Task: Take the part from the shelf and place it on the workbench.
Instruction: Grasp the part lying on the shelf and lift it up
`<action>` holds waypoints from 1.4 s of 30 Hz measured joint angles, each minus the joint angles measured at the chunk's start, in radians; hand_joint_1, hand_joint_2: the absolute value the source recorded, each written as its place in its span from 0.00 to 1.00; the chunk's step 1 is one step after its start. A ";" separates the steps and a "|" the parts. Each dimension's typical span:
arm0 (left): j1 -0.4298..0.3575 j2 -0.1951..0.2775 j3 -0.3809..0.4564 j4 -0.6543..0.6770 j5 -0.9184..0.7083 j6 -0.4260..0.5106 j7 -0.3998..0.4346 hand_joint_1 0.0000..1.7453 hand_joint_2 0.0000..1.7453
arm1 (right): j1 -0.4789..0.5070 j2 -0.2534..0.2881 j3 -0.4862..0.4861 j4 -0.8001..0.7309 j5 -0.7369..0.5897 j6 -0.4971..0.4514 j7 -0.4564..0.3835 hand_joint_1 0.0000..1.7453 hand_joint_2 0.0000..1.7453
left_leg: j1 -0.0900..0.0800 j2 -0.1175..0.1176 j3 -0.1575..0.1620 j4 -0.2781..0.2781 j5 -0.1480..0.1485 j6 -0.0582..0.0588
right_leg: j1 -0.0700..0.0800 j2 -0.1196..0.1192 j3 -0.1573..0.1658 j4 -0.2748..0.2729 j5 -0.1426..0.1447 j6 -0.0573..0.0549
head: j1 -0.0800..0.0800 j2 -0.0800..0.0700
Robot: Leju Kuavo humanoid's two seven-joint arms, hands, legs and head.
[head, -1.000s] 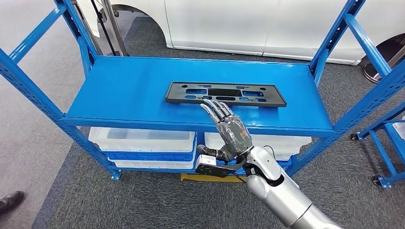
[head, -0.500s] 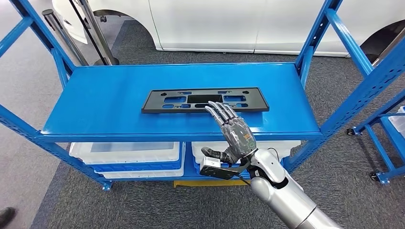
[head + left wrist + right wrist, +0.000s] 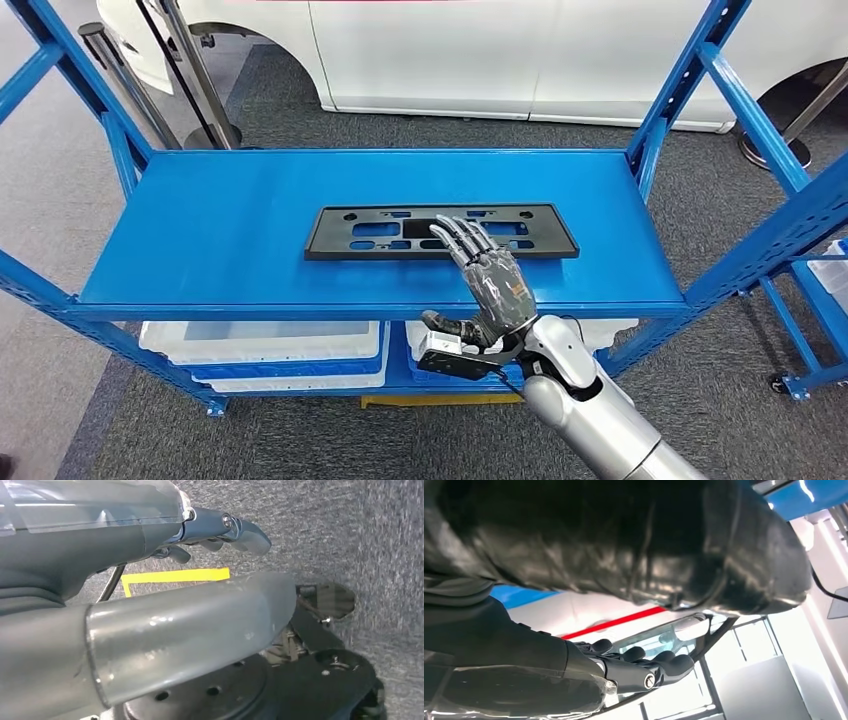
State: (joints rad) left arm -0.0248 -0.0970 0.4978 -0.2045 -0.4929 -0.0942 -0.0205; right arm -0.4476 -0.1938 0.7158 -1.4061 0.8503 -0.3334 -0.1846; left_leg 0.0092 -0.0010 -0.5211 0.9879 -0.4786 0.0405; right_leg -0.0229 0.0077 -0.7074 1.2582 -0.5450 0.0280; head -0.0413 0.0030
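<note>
A flat black rectangular part (image 3: 360, 232) with several cut-outs lies lengthwise in the middle of the blue shelf (image 3: 220, 230). My right hand (image 3: 490, 280) is raised in front of the shelf's front edge, palm down, fingers stretched and apart. Its fingertips reach over the near side of the part, right of its middle. I cannot tell whether they touch it. It holds nothing. In the right wrist view the right hand (image 3: 634, 667) has straight fingers with nothing in them. My left hand (image 3: 225, 527) hangs over the grey carpet, holding nothing.
Blue uprights (image 3: 690, 80) frame the shelf at both ends. White bins (image 3: 260, 340) sit on the lower level. A white car (image 3: 480, 50) stands behind, a metal post (image 3: 180, 80) at back left, and another blue cart (image 3: 810, 330) at right. Yellow tape (image 3: 175, 575) marks the floor.
The whole view has shifted, so the camera moved. My right hand's fingertips were at the part's near edge and now lie farther over it.
</note>
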 joint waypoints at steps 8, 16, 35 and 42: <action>-0.006 -0.001 0.008 0.004 0.000 0.000 0.002 0.00 0.00 | 0.002 -0.002 -0.004 -0.002 -0.002 0.003 0.002 0.00 0.50 | 0.003 0.004 0.032 0.031 -0.048 -0.046 | 0.008 -0.009 0.066 -0.216 0.118 -0.042 | 0.002 0.000; -0.004 -0.002 0.023 0.004 0.012 -0.023 -0.015 0.00 0.00 | 0.000 0.003 -0.002 0.003 -0.001 0.026 0.016 0.00 1.00 | 0.006 0.003 -0.146 0.230 -0.062 -0.047 | 0.014 -0.002 0.118 -0.223 0.083 -0.062 | 0.000 0.000; -0.016 -0.006 0.023 0.004 -0.046 -0.053 -0.019 0.00 0.00 | -0.159 0.190 0.066 0.304 0.234 -0.010 0.127 0.00 1.00 | -0.007 -0.005 -0.089 0.028 0.048 -0.029 | 0.017 -0.001 0.138 -0.237 0.069 -0.041 | 0.002 0.000; -0.021 -0.010 0.016 0.004 -0.068 -0.072 -0.028 0.00 0.00 | -0.246 0.315 0.117 0.545 0.293 -0.009 0.154 0.00 1.00 | -0.006 -0.005 -0.088 0.028 0.049 -0.028 | 0.018 -0.001 0.137 -0.236 0.070 -0.036 | 0.002 0.000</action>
State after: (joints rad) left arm -0.0454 -0.1069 0.5140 -0.2003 -0.5611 -0.1660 -0.0485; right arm -0.6932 0.1212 0.8332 -0.8612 1.1431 -0.3421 -0.0302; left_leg 0.0028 -0.0063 -0.6095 1.0161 -0.4294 0.0125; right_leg -0.0053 0.0066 -0.5699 1.0218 -0.4752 -0.0085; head -0.0397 0.0030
